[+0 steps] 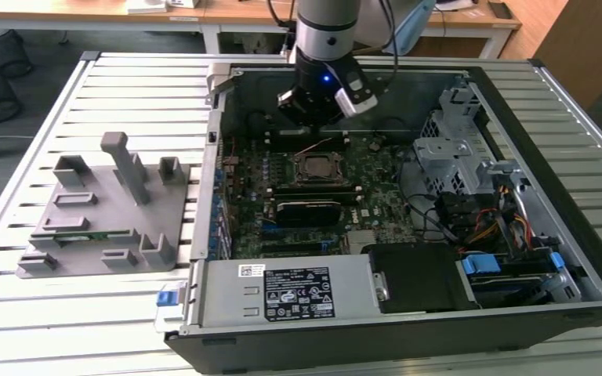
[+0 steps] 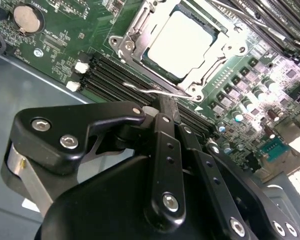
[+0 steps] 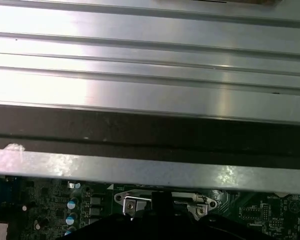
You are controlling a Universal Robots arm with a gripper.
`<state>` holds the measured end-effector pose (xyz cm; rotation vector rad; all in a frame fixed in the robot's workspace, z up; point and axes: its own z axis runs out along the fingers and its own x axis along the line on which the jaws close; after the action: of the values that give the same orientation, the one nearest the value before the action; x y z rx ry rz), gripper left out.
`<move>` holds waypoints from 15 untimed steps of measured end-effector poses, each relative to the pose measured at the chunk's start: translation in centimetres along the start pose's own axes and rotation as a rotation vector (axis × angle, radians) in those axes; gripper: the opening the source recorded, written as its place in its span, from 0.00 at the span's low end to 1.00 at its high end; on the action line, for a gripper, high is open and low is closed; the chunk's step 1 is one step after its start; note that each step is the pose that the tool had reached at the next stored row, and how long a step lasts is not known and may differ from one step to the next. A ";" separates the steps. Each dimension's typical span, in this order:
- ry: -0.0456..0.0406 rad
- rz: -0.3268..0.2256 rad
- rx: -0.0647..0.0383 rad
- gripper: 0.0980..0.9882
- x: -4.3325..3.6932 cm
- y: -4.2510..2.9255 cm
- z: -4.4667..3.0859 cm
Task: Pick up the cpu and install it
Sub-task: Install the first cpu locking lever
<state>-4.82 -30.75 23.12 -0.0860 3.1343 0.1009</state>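
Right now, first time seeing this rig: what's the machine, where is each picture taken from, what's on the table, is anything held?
The machine is a single robot arm with a hand at its tip, hanging over an open computer case that lies on a slatted metal table. The exterior view comes from a camera off the arm. Both wrist views come from cameras riding on the arm, looking past the hand at the motherboard. The cpu lies in its socket, just beyond the hand. At the exterior view's left, a grey fixture stands on the table with a green memory stick in it. I cannot tell whether the hand holds anything.
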 end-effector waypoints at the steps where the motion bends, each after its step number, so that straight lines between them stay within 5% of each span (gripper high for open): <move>1: 0.0000 0.000 0.001 0.01 -0.07 0.02 0.02; 15: -0.0001 0.006 0.004 0.01 -0.63 0.09 0.50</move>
<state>-4.19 -30.60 22.63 -0.0764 3.1347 0.0950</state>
